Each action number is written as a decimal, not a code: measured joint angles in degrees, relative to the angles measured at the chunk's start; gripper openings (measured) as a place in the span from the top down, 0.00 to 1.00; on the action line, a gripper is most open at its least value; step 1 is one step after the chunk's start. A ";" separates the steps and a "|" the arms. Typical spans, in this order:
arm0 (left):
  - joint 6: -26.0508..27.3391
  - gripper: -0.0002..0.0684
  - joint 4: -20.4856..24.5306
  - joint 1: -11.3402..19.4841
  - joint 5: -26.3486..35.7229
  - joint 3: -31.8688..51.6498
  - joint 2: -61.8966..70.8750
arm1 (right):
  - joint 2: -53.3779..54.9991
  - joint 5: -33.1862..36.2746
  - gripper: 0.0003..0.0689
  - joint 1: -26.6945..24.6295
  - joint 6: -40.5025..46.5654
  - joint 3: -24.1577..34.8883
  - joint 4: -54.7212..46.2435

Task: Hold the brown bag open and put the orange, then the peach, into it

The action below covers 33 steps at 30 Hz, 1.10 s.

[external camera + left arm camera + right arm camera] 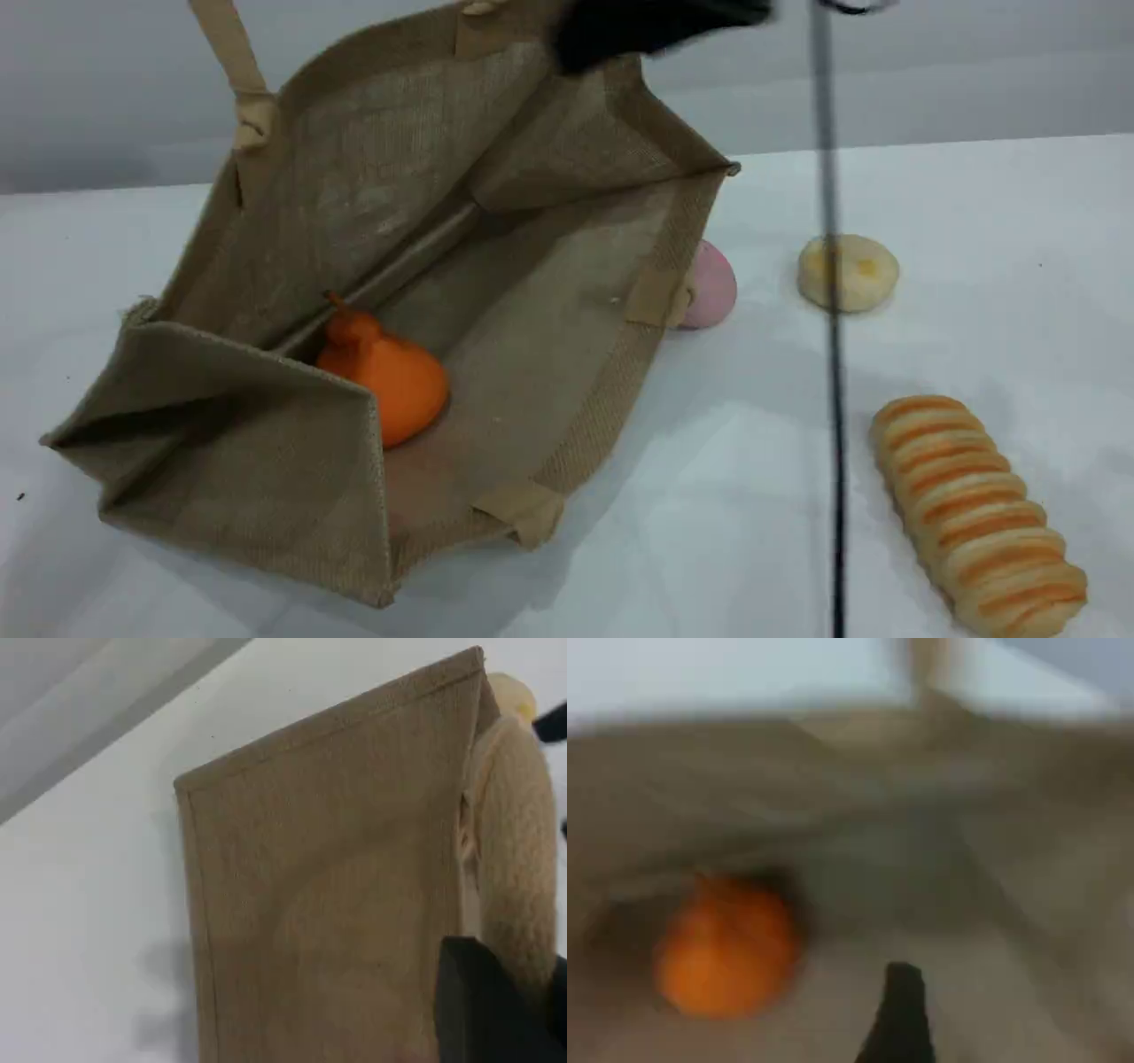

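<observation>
The brown bag point(532, 354) lies tilted on the table with its mouth held open toward the camera. The orange point(390, 377) rests inside it on the lower wall, touching no gripper. The peach point(713, 285) sits on the table just behind the bag's right rim, partly hidden. In the left wrist view, my left gripper's fingertip point(483, 1001) is against the beige handle point(514, 859), shut on it beside the bag's side point(328, 886). My right gripper point(656, 27) is a dark blur above the bag's top rim. Its fingertip point(899, 1014) shows to the right of the blurred orange point(726, 952), with nothing held.
A round pale pastry point(849, 272) lies right of the peach. A long orange-striped bread roll point(974, 509) lies at the front right. A thin black cable point(831, 354) hangs down across the right side. The bag's held handle point(232, 53) rises out of view at top left.
</observation>
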 joint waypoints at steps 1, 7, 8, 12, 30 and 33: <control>0.00 0.88 0.00 0.00 0.00 0.00 0.00 | 0.50 0.76 0.22 -1.93 3.35 0.00 -3.03; 0.10 0.88 -0.05 0.00 0.00 0.00 0.00 | 4.24 2.91 0.22 -9.86 14.96 0.00 -10.80; 0.10 0.88 -0.05 0.00 0.00 0.00 0.00 | 5.11 1.67 0.22 -9.93 15.45 0.00 -10.72; 0.15 0.88 -0.05 0.04 0.00 0.00 0.00 | 9.11 -2.24 0.22 -9.68 15.60 0.00 -7.42; -1.26 0.88 -2.58 0.04 0.00 0.00 0.00 | 14.91 -9.36 0.23 -2.77 -3.70 -0.05 14.41; -1.61 0.88 -3.22 0.04 0.00 0.00 0.00 | 16.10 -12.44 0.23 -0.75 -4.43 -0.05 14.41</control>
